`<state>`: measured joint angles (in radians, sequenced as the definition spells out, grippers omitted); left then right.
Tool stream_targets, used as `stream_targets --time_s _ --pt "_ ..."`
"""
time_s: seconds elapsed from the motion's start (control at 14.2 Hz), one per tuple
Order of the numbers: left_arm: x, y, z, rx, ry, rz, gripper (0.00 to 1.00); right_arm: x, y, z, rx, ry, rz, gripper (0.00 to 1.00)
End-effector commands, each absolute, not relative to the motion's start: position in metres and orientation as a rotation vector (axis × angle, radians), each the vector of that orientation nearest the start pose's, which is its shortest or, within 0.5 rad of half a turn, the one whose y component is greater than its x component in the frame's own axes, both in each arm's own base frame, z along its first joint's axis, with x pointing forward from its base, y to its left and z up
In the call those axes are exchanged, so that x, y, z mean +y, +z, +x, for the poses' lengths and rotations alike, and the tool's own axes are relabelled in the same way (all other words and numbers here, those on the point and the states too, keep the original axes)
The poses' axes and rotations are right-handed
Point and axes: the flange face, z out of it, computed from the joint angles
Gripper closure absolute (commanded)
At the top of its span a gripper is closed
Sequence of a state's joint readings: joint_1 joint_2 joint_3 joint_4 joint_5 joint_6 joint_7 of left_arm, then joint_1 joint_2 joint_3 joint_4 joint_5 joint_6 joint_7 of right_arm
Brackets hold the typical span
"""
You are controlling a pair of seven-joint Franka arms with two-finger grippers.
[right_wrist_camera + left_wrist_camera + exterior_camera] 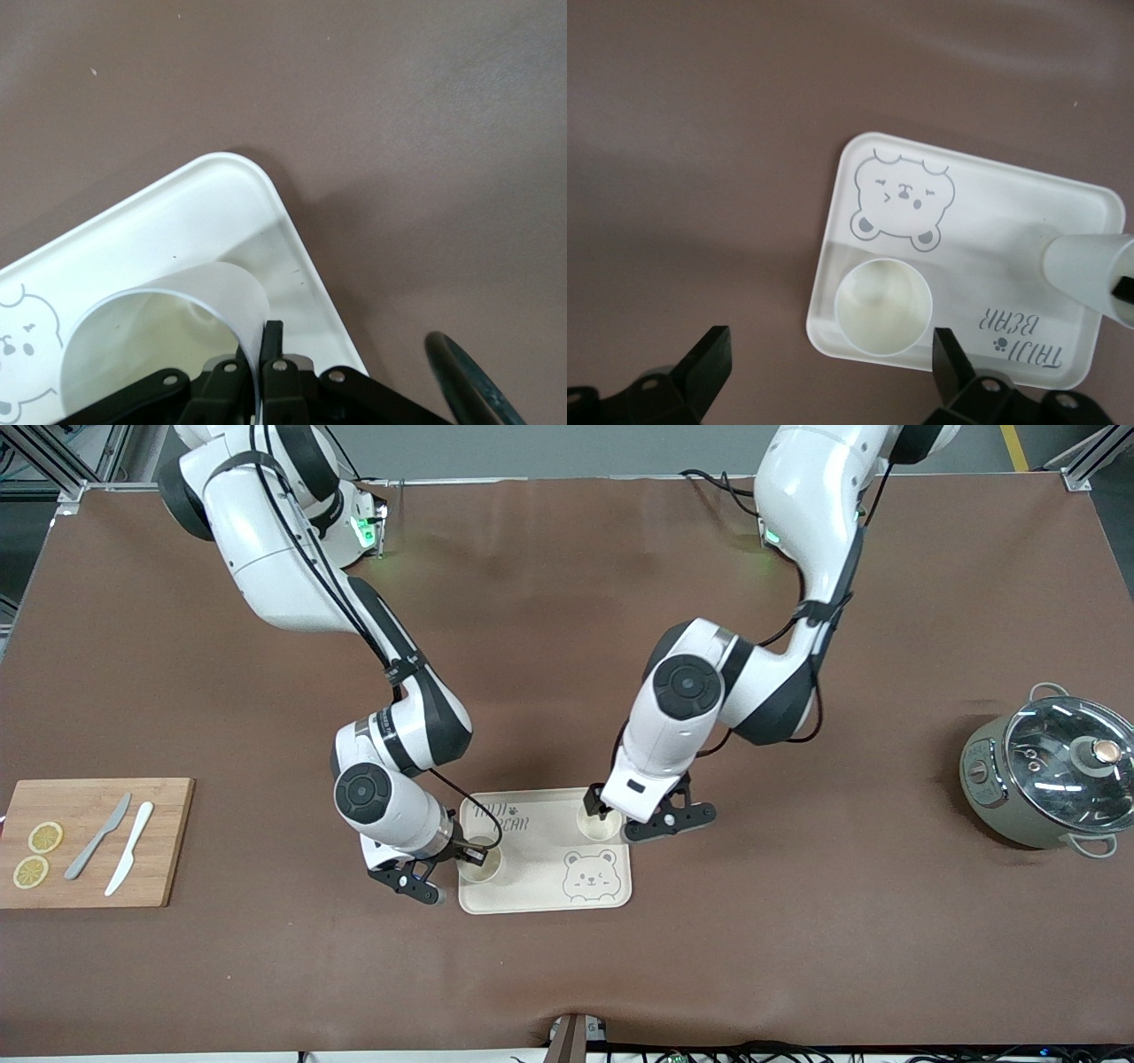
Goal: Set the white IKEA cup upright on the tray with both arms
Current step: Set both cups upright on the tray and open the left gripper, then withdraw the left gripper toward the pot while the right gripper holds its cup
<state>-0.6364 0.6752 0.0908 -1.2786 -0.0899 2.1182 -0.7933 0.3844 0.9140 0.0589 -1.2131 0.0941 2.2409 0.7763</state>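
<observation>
Cups: two plain white ones, both upright on the tray [611, 890], mouths open to the camera. That tray is cream with rounded corners, a raised rim, a grey bear face and the words "TAIJI BEAR". One cup [601, 825] stands at the tray corner toward the left arm's end of the table, farther from the front camera; the other cup [479, 863] stands at the tray edge toward the right arm's end, nearer the camera.

Right gripper [262, 359] is clenched on the wall of the second cup [151, 341], one finger inside the rim and one outside. Left gripper [828, 363] hangs over the first cup [883, 305], fingers [709, 359] spread wide and apparently clear of it, though the tips' height over it is hard to judge.

Toward the right arm's end lies a wooden board [168, 841] with two lemon slices [45, 837] and two knives [99, 836]. One lidded pot [1045, 779] sits toward the left arm's end.
</observation>
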Motion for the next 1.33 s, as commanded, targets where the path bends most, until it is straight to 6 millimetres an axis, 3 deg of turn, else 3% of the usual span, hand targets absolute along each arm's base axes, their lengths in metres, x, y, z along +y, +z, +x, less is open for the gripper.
stream_targets --time_s 0.0,0.14,0.35,0.7,0.77,0.84,0.91,1.05,1.26 --pt "-0.366 0.420 0.641 -0.452 -0.205 -3.215 0.00 0.325 0.232 0.700 0.626 -0.059 -2.912 1.00" --pt "-0.332 0.448 0.648 -0.468 -0.213 -3.192 0.00 0.325 0.230 0.700 0.627 -0.061 -2.911 1.00" --pt "-0.293 0.478 0.651 -0.318 -0.217 -3.174 0.00 0.332 0.229 0.697 0.612 -0.060 -2.912 1.00" --pt "-0.233 0.510 0.650 -0.151 -0.121 -3.154 0.00 0.332 0.227 0.697 0.613 -0.064 -2.911 1.00" --pt "-0.217 0.518 0.649 -0.125 -0.098 -3.151 0.00 0.332 0.227 0.697 0.613 -0.064 -2.911 0.78" --pt "-0.201 0.525 0.648 -0.094 -0.075 -3.147 0.00 0.332 0.227 0.697 0.614 -0.063 -2.909 0.28" --pt "-0.182 0.533 0.649 -0.073 -0.070 -3.146 0.00 0.332 0.227 0.697 0.614 -0.063 -2.909 0.00" --pt "-0.146 0.547 0.648 -0.009 -0.061 -3.148 0.00 0.333 0.233 0.697 0.606 -0.071 -2.905 0.00" --pt "-0.112 0.562 0.643 0.032 -0.037 -3.146 0.00 0.325 0.258 0.704 0.603 -0.097 -2.893 0.00"
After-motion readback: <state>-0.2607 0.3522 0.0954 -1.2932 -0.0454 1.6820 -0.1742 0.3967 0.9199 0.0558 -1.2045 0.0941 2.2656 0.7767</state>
